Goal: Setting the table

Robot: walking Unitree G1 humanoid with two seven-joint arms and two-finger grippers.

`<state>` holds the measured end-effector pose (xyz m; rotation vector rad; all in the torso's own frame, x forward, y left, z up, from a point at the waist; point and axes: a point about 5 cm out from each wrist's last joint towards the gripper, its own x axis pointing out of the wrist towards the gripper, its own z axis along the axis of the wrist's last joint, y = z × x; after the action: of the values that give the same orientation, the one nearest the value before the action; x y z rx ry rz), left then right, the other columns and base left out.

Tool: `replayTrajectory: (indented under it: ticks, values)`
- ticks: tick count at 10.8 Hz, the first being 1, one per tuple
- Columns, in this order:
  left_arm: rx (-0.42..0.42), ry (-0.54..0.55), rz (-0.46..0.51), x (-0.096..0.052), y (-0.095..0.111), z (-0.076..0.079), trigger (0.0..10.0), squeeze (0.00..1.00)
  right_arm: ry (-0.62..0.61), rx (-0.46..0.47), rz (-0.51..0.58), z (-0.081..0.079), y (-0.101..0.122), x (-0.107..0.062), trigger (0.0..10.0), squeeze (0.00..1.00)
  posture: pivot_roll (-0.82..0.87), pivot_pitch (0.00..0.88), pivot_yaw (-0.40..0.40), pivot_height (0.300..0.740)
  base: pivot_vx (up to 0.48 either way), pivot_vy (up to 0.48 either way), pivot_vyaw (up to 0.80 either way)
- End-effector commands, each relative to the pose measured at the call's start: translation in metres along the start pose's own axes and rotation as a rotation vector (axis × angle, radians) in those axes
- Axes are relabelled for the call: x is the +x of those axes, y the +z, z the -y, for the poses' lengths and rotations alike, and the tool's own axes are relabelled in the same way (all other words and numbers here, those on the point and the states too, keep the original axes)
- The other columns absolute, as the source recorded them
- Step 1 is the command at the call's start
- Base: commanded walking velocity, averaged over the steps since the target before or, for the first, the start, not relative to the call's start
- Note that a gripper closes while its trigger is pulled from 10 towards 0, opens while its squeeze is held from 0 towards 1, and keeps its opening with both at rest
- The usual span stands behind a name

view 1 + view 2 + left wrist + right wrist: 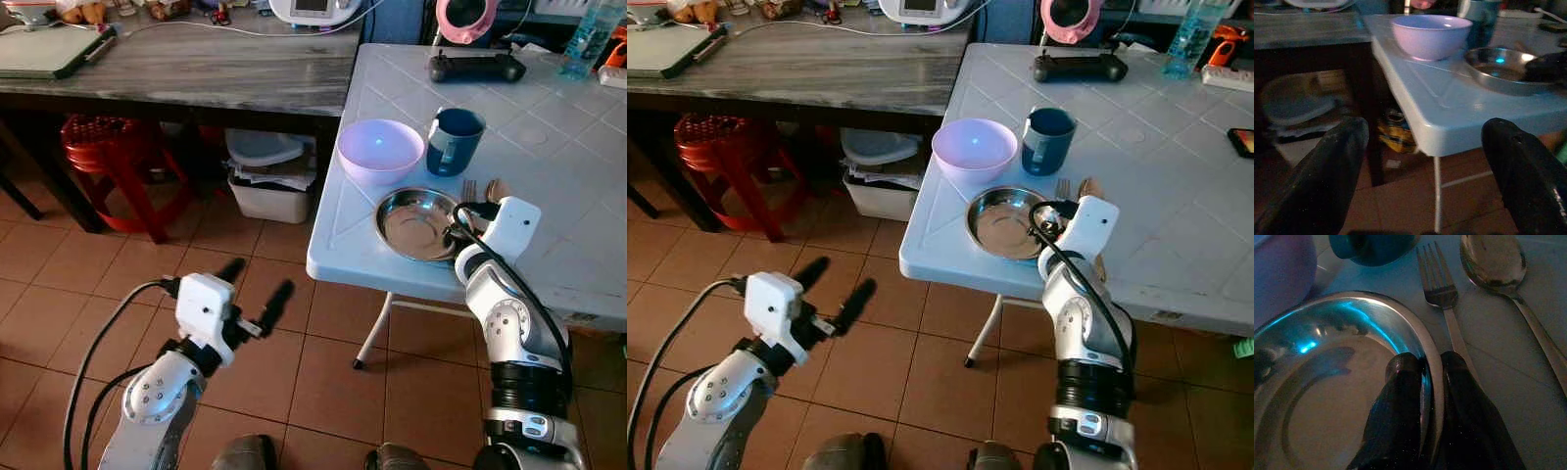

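Right gripper (pixel 1425 377) pinches the rim of the steel plate (pixel 416 223) on the white table (pixel 568 147), fingers closed on it, beside the fork (pixel 1442 293) and spoon (pixel 1493 262); left gripper (pixel 257 290) hangs spread and empty above the floor

Lilac bowl (pixel 380 150), dark blue cup (pixel 455 140), shiny steel plate (pixel 416 223), pale blue-white desk (pixel 588 196) with diamond grid lines, terracotta tiled floor (pixel 98 284), red stool (pixel 108 147).
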<state>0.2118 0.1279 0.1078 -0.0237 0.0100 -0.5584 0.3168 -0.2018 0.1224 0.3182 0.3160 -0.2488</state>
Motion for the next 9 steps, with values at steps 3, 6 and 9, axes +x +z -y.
replayTrajectory:
  ticks: [3, 6, 9]
  values:
    - [0.048, -0.029, -0.08, -0.007, -0.009, 0.002, 10.0, 0.0, 0.014, 0.064, -0.064, -0.006, -0.007, -0.003, 0.0, 0.0, -0.02, 0.076, 0.055, 0.74, 0.0, 0.0, 0.0]
    - [0.039, 0.113, -0.06, -0.003, -0.009, -0.013, 10.0, 0.0, 0.133, 0.073, -0.027, -0.026, -0.002, -0.015, 0.0, 0.0, -0.03, 0.071, 0.049, 0.74, 0.0, 0.32, 0.0]
    - [0.061, 0.151, -0.053, 0.0, -0.009, -0.017, 10.0, 0.0, 0.219, 0.038, 0.052, -0.038, 0.007, -0.022, 0.0, 0.0, -0.03, 0.063, 0.048, 0.74, 0.0, 0.48, 0.0]
